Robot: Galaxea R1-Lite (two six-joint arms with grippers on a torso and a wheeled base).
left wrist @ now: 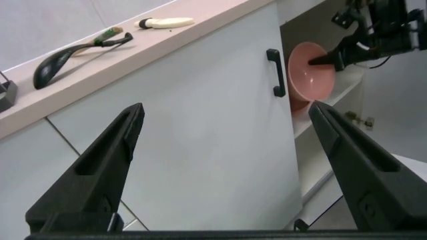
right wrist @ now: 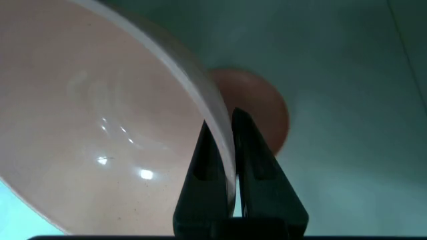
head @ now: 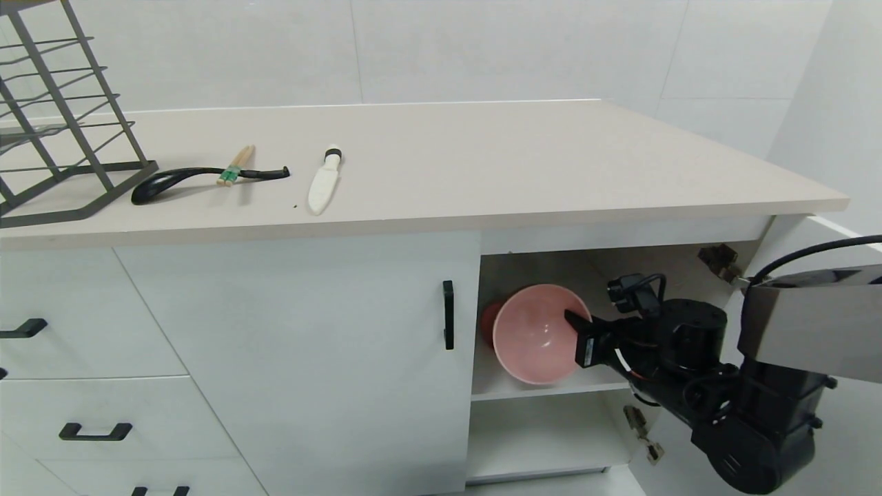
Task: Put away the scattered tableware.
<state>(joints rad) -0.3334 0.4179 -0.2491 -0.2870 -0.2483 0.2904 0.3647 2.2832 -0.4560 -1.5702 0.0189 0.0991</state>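
Right gripper (head: 575, 320) clamped on bowl (head: 534, 334) rim; bowl tilted over cupboard shelf (head: 496, 387), apparently not yet released. Left gripper (left wrist: 227, 113) spread wide, empty. Ladle (head: 155, 186), chopsticks (head: 236, 165), knife (head: 324, 182) on counter (head: 551, 158), well up-left of right gripper: left to stow.

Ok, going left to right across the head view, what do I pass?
Wire rack → black spoon → white knife → cabinet door handle → pink bowl → right claw, clamped on the bowl's rim.
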